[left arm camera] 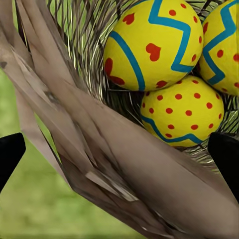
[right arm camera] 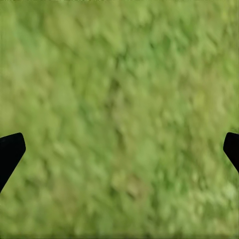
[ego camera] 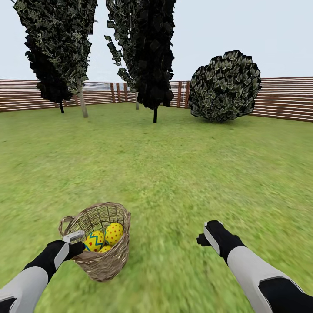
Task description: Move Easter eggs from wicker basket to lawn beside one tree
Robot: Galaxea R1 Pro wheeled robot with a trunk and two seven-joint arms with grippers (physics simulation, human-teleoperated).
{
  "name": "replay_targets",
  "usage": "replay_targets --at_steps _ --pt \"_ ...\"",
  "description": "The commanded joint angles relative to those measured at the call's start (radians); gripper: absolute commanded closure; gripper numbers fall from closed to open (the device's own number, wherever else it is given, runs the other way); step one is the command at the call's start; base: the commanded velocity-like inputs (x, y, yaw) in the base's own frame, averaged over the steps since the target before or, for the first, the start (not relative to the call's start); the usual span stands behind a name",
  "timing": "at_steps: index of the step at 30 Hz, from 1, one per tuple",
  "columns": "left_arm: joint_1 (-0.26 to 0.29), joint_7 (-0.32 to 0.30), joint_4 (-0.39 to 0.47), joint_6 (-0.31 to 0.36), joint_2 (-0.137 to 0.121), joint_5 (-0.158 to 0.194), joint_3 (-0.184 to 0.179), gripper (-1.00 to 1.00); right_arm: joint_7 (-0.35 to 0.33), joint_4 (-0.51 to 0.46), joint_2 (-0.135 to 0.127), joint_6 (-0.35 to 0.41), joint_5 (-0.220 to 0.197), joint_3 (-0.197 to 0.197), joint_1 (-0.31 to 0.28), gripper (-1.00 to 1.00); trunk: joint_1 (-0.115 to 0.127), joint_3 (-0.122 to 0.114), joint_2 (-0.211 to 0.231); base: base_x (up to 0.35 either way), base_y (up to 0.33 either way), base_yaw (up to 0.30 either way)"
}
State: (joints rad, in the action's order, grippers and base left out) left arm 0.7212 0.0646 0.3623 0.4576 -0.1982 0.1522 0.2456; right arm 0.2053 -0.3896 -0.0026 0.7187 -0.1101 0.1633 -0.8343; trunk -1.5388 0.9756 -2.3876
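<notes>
The head camera looks forward and down across the lawn [ego camera: 174,165]. The left wrist camera sits close above the wicker basket [left arm camera: 149,184], which both views share; the right wrist camera faces grass.

Easter eggs [left arm camera: 154,45]: bright yellow w/ red dots, a few red hearts on one, blue zigzag bands on at least two; wicker basket [ego camera: 106,256] is tan-brown woven, paler straw-grey strips at the rim. Lawn [ego camera: 174,174] is mottled light/mid green w/ yellowish patches; fence [ego camera: 282,98] brown-red slats w/ pale gaps, sky pale grey-blue. Narrow trees [ego camera: 145,48] v. dark green-black w/ lighter olive leaf flecks, round bush [ego camera: 224,86] same dark/olive mix; arms white-grey w/ black wrists & black fingertips [right arm camera: 10,152].
</notes>
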Motion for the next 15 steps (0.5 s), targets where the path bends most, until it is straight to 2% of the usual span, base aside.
replay_targets --at_steps 1,4,15 --pt "0.0 0.006 0.001 0.006 0.0 0.012 -0.001 1.0 0.008 -0.001 0.0 0.004 -0.011 0.006 0.0 -1.0 0.0 0.001 0.0 0.0 0.0 0.0" --pt "0.0 0.005 0.001 0.006 0.0 0.011 -0.001 1.0 0.008 -0.001 0.0 0.004 -0.011 0.006 0.0 -1.0 0.0 0.001 0.0 0.0 0.0 0.0" --pt "0.0 0.0 0.0 0.009 0.002 0.009 -0.002 1.0 0.008 -0.001 0.0 0.004 -0.01 0.007 0.0 -1.0 0.042 -0.033 0.077 0.0 0.0 0.0"
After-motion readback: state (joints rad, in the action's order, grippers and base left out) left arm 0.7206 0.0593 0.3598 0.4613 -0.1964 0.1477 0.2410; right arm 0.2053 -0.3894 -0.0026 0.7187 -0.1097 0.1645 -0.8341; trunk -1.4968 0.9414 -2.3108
